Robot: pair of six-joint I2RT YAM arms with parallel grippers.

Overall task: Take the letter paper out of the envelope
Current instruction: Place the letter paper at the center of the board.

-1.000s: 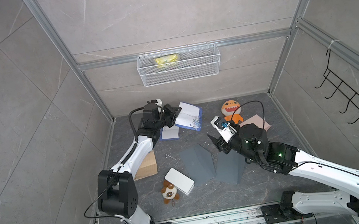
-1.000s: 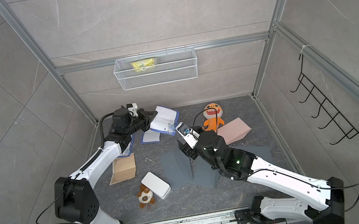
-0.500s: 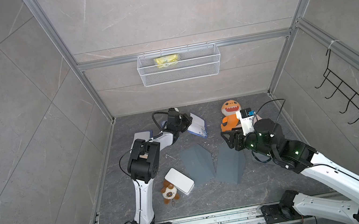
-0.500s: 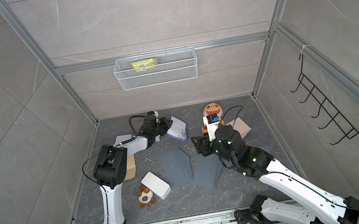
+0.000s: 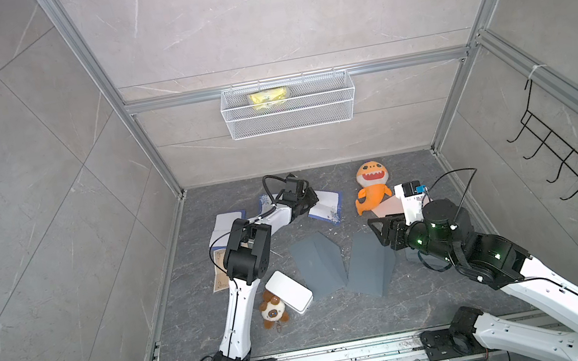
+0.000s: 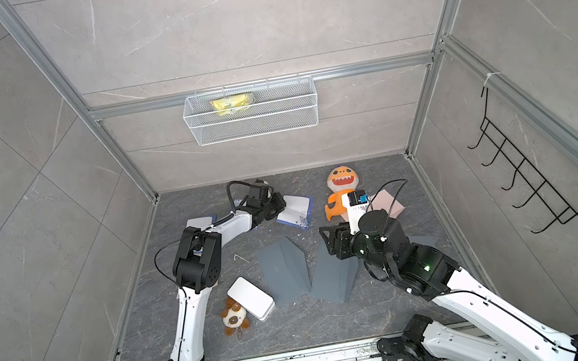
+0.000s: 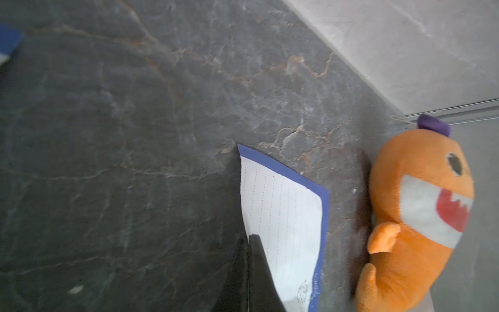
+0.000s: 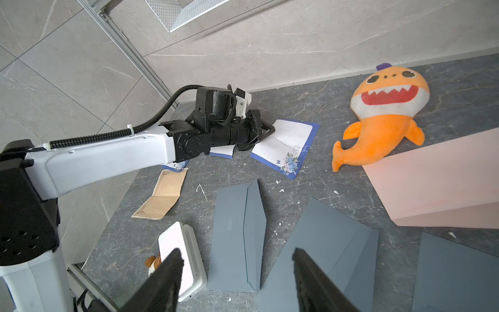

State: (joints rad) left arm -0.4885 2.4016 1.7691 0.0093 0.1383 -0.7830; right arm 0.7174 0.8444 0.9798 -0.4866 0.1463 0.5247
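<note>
Top views both show the left hand (image 5: pixel 310 201) low at the back of the dark stone tabletop (image 5: pixel 342 319). Its jaws are fully closed on one edge of the white lined letter paper with a blue border (image 5: pixel 328 207), which rests outside any envelope. A folded grey paper envelope (image 5: pixel 317 264) and a second grey envelope (image 5: pixel 371 265) lie side by side mid-tabletop. The right hand (image 8: pixel 237 254) hangs over the second, jaws wide apart, nothing held. An orange shark plush (image 5: pixel 371 185) lies behind.
</note>
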